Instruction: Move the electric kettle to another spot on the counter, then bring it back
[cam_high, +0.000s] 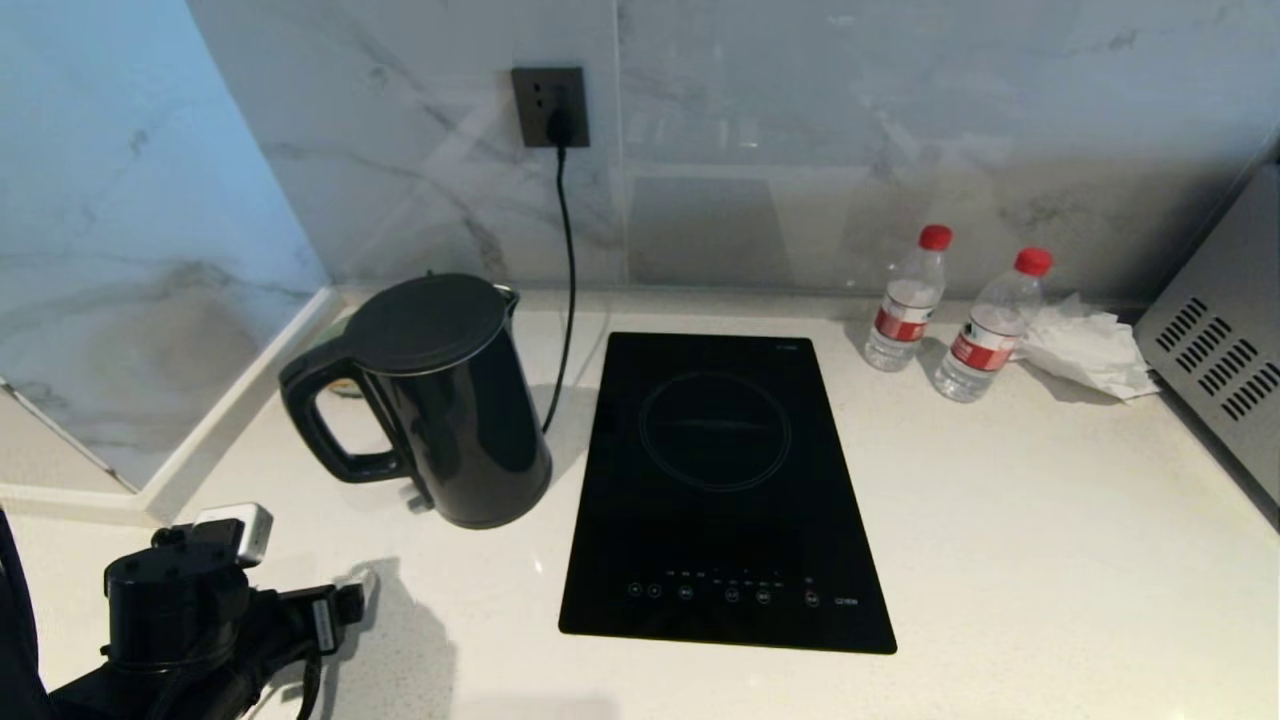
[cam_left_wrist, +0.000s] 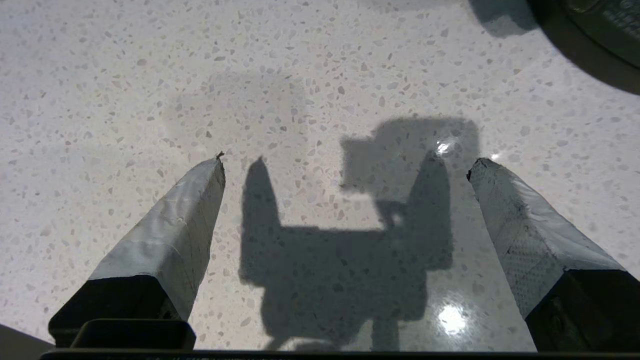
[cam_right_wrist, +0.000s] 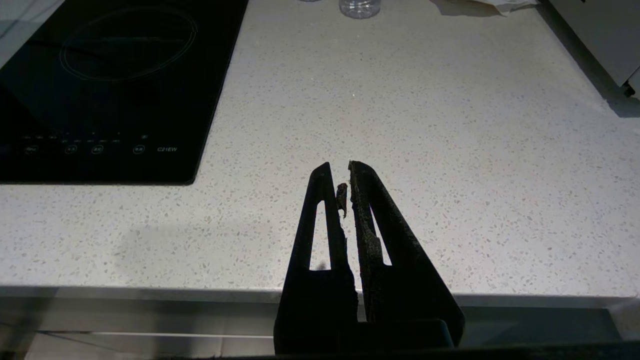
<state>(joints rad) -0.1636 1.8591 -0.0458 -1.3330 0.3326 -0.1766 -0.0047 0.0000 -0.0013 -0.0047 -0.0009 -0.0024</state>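
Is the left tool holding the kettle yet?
No: the left tool is open over bare counter, nothing between its fingers.

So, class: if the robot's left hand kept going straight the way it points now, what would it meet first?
The left hand, fingers spread wide, points down at bare counter, so it would likely meet the worktop first. The electric kettle stands off to the side.

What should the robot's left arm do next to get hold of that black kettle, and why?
Probably carry the left tool up and forward toward the electric kettle's handle. Its fingers stand wide apart with nothing between them, over bare counter in front of the electric kettle, and the loop handle faces that side. The right tool is shut, parked at the counter's front edge.
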